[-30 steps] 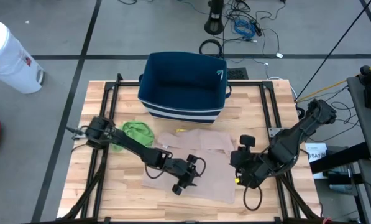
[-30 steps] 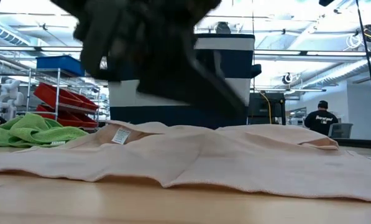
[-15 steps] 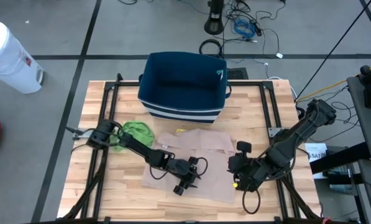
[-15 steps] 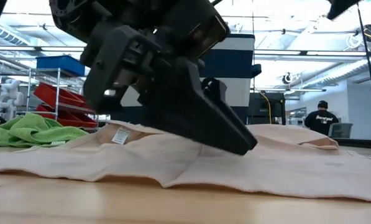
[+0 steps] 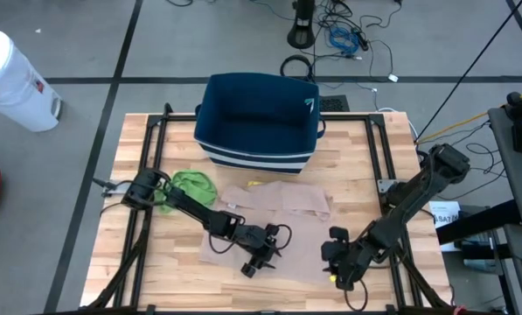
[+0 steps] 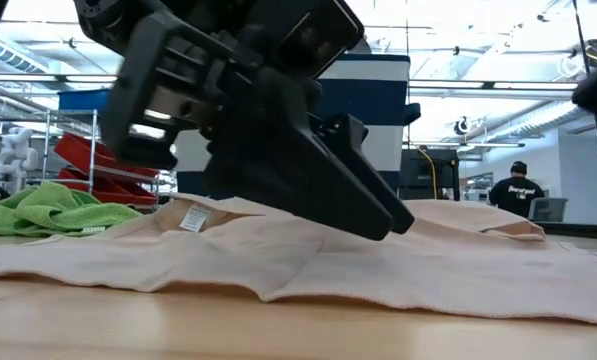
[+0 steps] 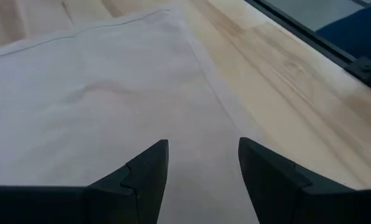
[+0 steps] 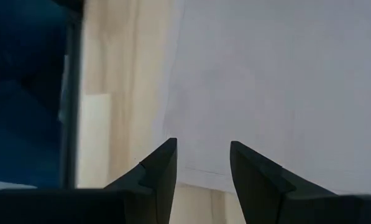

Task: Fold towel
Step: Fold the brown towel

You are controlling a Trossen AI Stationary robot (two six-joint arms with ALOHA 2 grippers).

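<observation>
At the near edge of the table (image 5: 138, 280), the right gripper (image 5: 334, 273) is seen low at the towel's near right corner, its fingers parted with nothing between them; in the right wrist view the two fingers (image 8: 157, 171) are spread over the towel's hem, with bare wood beside it. Just beside it, toward the middle of the near edge, the left gripper (image 5: 256, 262) is held over the near part of the towel (image 5: 282, 229), its fingers also spread and gripping nothing; in the left wrist view the fingers (image 7: 145, 174) stand apart above flat cloth close to the towel's edge. The towel, a pale beige cloth, is spread loosely in the middle of the table, with soft ripples and a small white label (image 6: 193, 218) visible in the low view. Toward the left edge, a crumpled green cloth (image 5: 193, 185) lies just beside the towel. At the far edge, a dark blue basket (image 5: 259, 118) with white stripes near its base stands behind the towel. Beyond the table, a person (image 6: 521, 187) in dark clothing is seen in the room from behind.
</observation>
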